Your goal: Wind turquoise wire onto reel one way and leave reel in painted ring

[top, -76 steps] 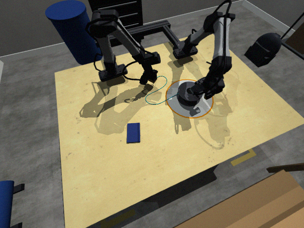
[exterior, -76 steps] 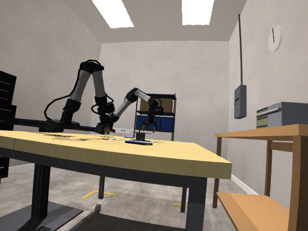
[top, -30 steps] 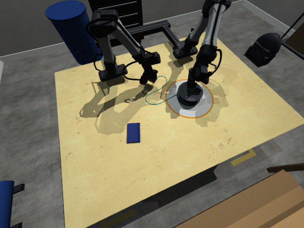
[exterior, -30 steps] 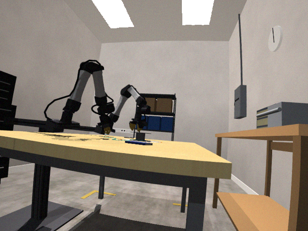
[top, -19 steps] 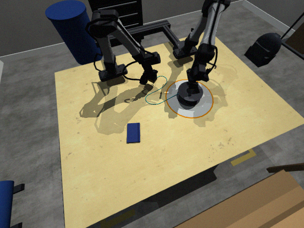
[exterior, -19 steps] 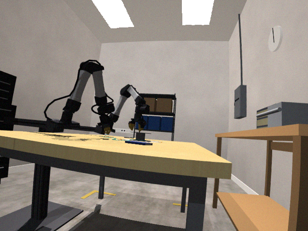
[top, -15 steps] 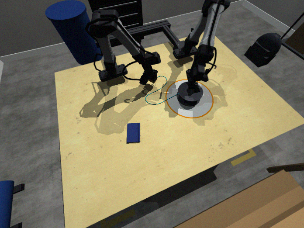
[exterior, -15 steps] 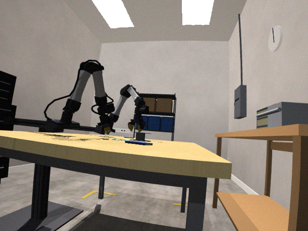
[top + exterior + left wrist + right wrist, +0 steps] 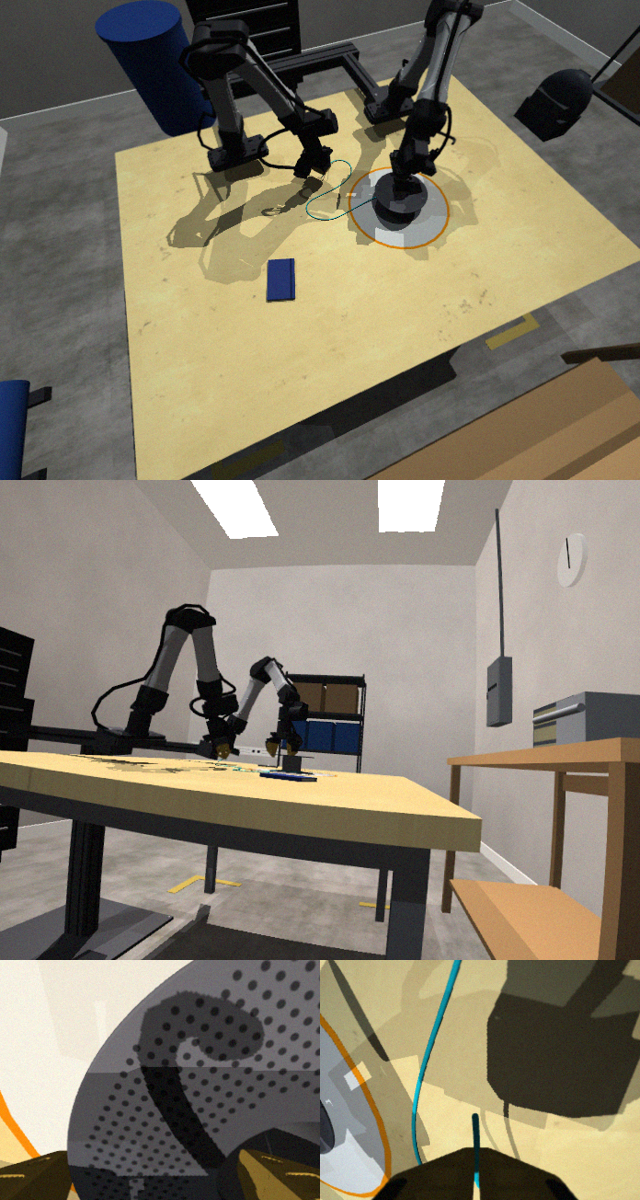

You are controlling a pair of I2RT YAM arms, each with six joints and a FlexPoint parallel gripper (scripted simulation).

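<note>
The reel (image 9: 410, 200) (image 9: 291, 763) (image 9: 116, 1114) (image 9: 326, 1133) lies flat on the counter (image 9: 361, 320) (image 9: 232, 795) (image 9: 579, 1145), seemingly inside the painted ring (image 9: 448, 206) (image 9: 18, 1131) (image 9: 378, 1117); the turquoise wire (image 9: 326, 220) (image 9: 247, 770) (image 9: 431, 1043) runs from it in a broad S-bend, and far too much appears unwound for the task to be near done. The left fingers (image 9: 403, 177) (image 9: 281, 749) are spread low over the upper flange, with nothing held; the right fingers (image 9: 321, 174) (image 9: 222, 750) are pressed together, with the wire's loose end apparently pinched at their tips. If the flange is pushed off centre, the reel may be slid across the ring line or tipped; if it is turned both ways, wound wire may be let back off. Slack may be dropped under the lower flange or crossed over itself if it is fed without tension; the thin end may be slipped from the right fingers if it is pulled hard. The blue notebook (image 9: 280, 279) (image 9: 288, 777) is set well apart from the wire; little trouble is expected from it.
</note>
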